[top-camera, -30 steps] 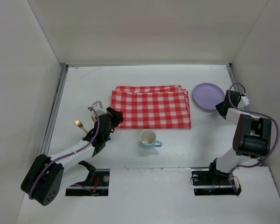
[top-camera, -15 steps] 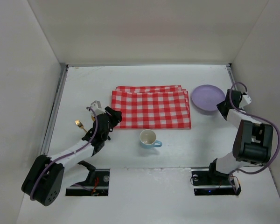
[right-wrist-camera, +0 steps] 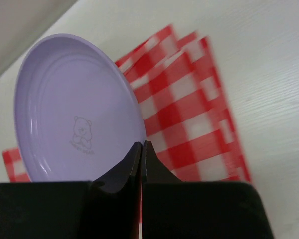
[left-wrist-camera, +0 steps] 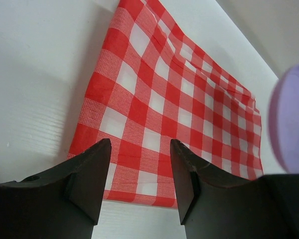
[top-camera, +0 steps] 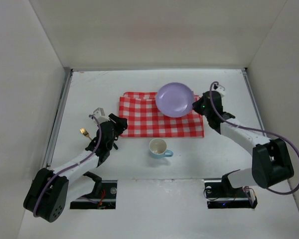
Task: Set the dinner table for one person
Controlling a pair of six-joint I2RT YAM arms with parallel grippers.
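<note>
The white dinner table (top-camera: 89,89) carries a red-and-white checked cloth (top-camera: 149,122) in its middle. My right gripper (top-camera: 197,106) is shut on the rim of a lilac plate (top-camera: 175,99) and holds it tilted above the cloth's far right part. In the right wrist view the plate (right-wrist-camera: 74,109) has a small bear print, and the jaws (right-wrist-camera: 142,145) pinch its edge over the cloth (right-wrist-camera: 189,114). My left gripper (top-camera: 120,124) is open and empty at the cloth's left near corner (left-wrist-camera: 159,104). The plate also shows at the right edge of the left wrist view (left-wrist-camera: 291,124).
A white cup with a blue handle (top-camera: 159,148) stands upright just in front of the cloth. A gold fork (top-camera: 84,133) lies on the table left of my left arm. White walls close in the table on three sides.
My right gripper lifted the plate from the table's right side and carried it left over the cloth. My left gripper drew back slightly from the cloth corner.
</note>
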